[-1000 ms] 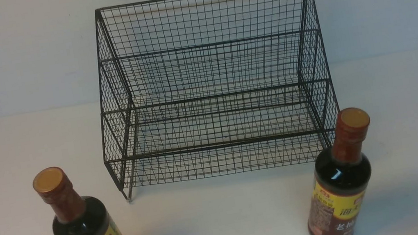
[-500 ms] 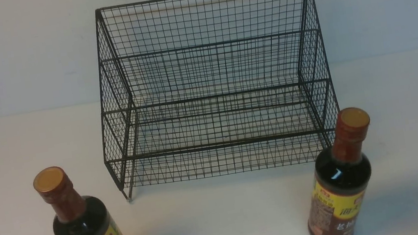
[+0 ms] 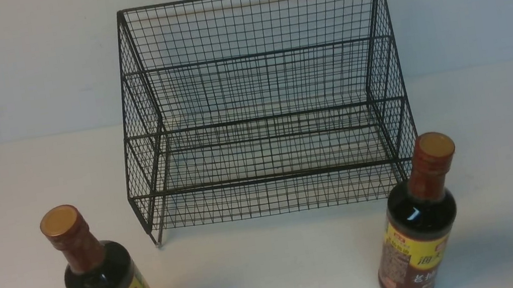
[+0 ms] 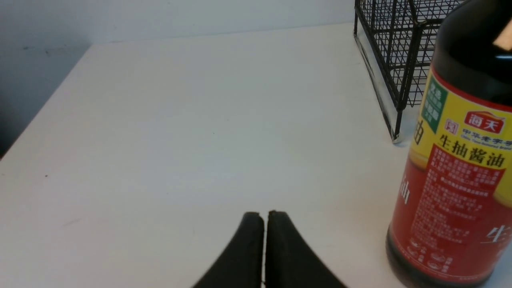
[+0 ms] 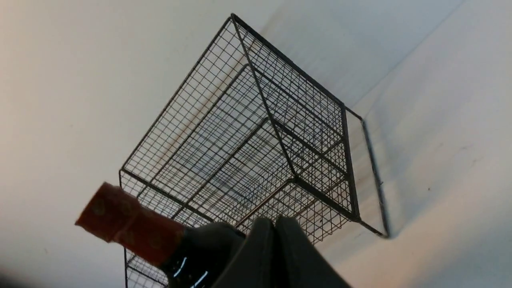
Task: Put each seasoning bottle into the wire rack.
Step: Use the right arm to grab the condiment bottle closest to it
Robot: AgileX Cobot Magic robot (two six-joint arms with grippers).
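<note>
On my feed a white worktop (image 3: 275, 268) meets a pale wall (image 3: 22, 72), with the rack (image 3: 258, 88) by its back edge. Nearer the front edge: red bottle (image 3: 104, 283) left, brown bottle (image 3: 416, 227) right (both upright). My left gripper (image 4: 264, 217) and right gripper (image 5: 275, 222) are closed, empty.

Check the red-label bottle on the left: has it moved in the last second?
No. In the front view the red-label bottle stands at the same spot, with the same gap to the front-left foot of the wire rack.

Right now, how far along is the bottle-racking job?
Done: nothing; the black wire-mesh two-tier rack is empty. In hand: nothing; left pincer and right pincer are shut, empty. Remaining: the red-labelled dark soy-sauce bottle and brown-labelled dark soy-sauce bottle both stand on the white table.
</note>
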